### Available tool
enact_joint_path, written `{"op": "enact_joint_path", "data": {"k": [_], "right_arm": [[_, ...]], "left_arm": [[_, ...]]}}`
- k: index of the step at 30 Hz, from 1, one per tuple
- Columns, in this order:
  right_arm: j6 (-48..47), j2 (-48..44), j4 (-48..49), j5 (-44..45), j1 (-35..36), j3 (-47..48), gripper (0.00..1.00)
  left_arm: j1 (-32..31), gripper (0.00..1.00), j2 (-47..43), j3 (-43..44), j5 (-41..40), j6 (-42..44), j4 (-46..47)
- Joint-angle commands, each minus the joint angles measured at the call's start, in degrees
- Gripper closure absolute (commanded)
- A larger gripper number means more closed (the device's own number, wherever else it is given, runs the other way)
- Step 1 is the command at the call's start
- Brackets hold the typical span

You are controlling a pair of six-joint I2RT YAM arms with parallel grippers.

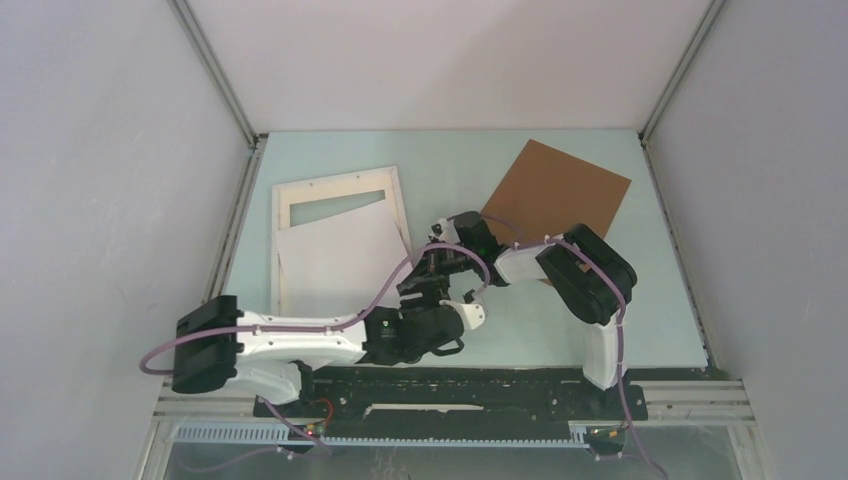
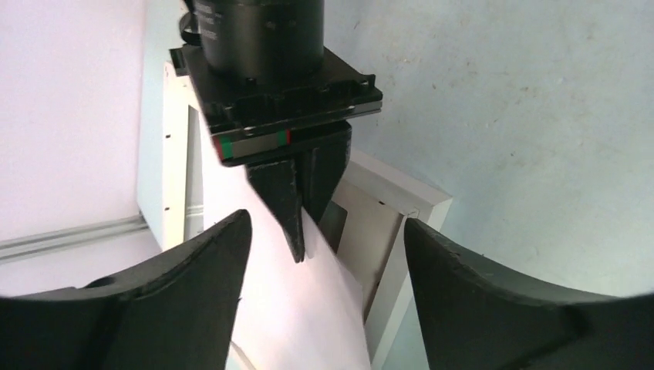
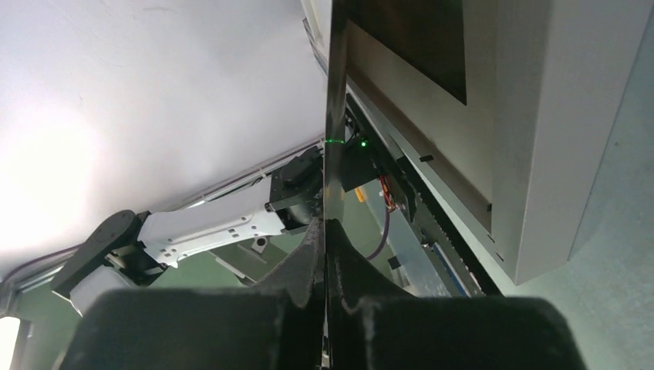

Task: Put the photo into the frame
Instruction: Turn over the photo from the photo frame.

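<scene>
Left wrist view: right jaws clenching photo by edge, holding it tilted over frame lying flat on desk, probably for lowering into opening. Left jaws hanging released astride sheet, gripping nothing, likely guarding against slip.

We see a pale green tabletop with two flat things lying directly on it. On the left lies a white picture frame, turned slightly askew, and the green surface shows through the far end of its opening. At the back right lies a plain brown board, set cornerwise and well apart from the frame.
</scene>
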Motion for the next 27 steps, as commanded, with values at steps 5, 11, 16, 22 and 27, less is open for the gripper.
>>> {"op": "enact_joint_path", "data": {"k": [5,11,16,22,27], "right_arm": [[-14.13,-6.16,-7.78,6.29,-2.07,1.49,1.00],[-16.97,-10.09,-8.75,10.63,-3.19,-0.36,1.00],[-12.21,-5.50,-2.91,10.17,-2.70,1.72,1.00],[-13.29,-0.24,-2.42,10.20,-1.66,6.99,1.00],[-18.80,0.52,-5.16,7.95,-1.73,9.11,1.00]], "left_arm": [[6.73,0.08,-20.10,1.88,14.24,-19.49,-7.61],[21.37,0.01,-33.46,2.32,22.60,-32.61,-8.77],[34.91,0.00,-35.60,4.15,29.54,-40.13,-11.47],[54.10,0.00,-34.80,6.21,34.06,-47.37,-18.32],[68.87,0.00,-35.77,3.01,38.33,-49.92,-19.01]]}}
